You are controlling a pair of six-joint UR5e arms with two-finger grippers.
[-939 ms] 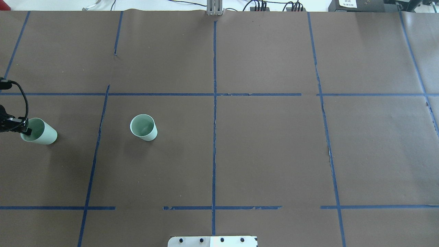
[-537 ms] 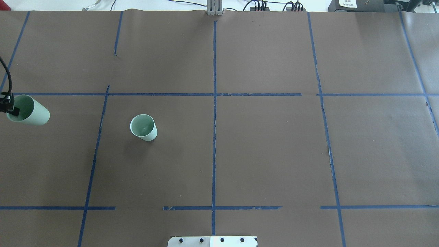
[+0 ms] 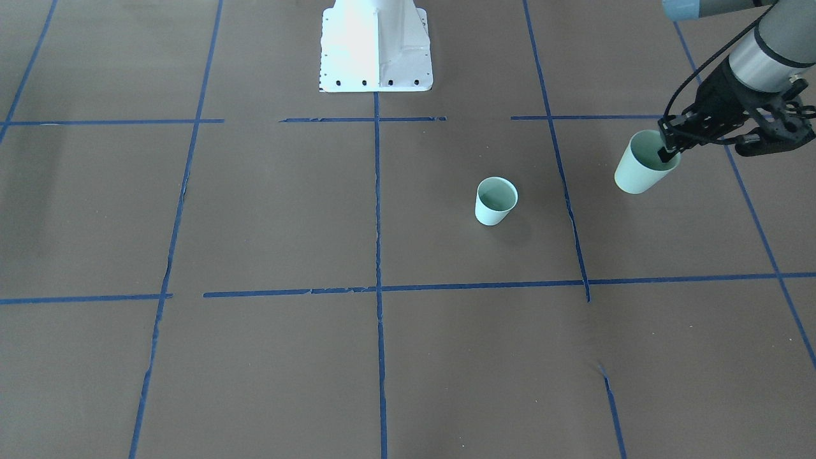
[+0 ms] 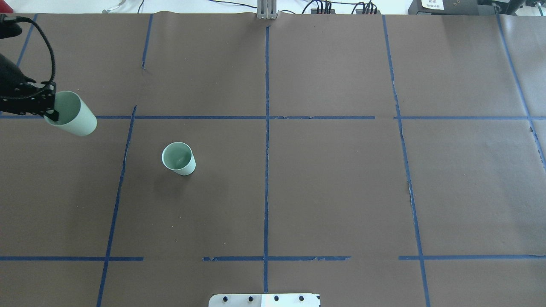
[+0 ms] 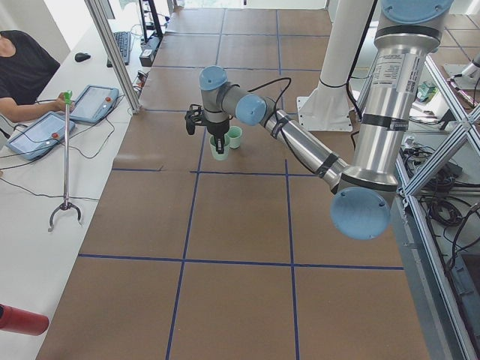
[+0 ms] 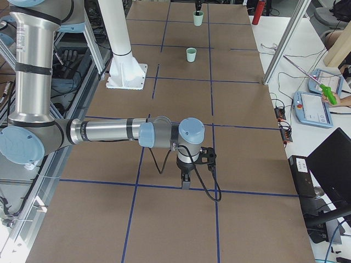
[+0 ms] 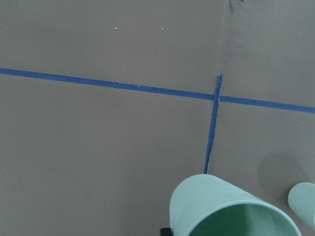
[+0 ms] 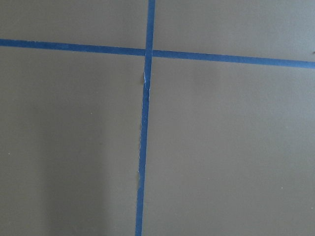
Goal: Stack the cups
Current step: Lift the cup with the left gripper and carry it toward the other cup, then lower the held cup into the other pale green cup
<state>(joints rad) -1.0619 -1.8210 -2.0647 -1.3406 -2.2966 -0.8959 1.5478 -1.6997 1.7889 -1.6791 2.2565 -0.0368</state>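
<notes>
- Grasp first: the left gripper (image 4: 52,113) is clenched on the rim of one cup (image 4: 74,117), with one finger inside the mouth and one outside, near the bench's left edge; the cup hangs mouth up and looks clear of the surface
- Target of the coming move, as I judge it, is the other cup (image 4: 179,158), which stands upright and open toward the bench's middle, well apart from the carried one; the carried base has to come down along that upright axis, so any lean in the hanging cup matters
- Brown paper (image 4: 341,192) covers the bench, and a blue tape line (image 4: 121,179) runs between the two cups
- Right gripper (image 6: 186,182) points down over the bench's right end, far from both cups, so the left arm is much nearer; I cannot tell whether it is released or clenched
</notes>
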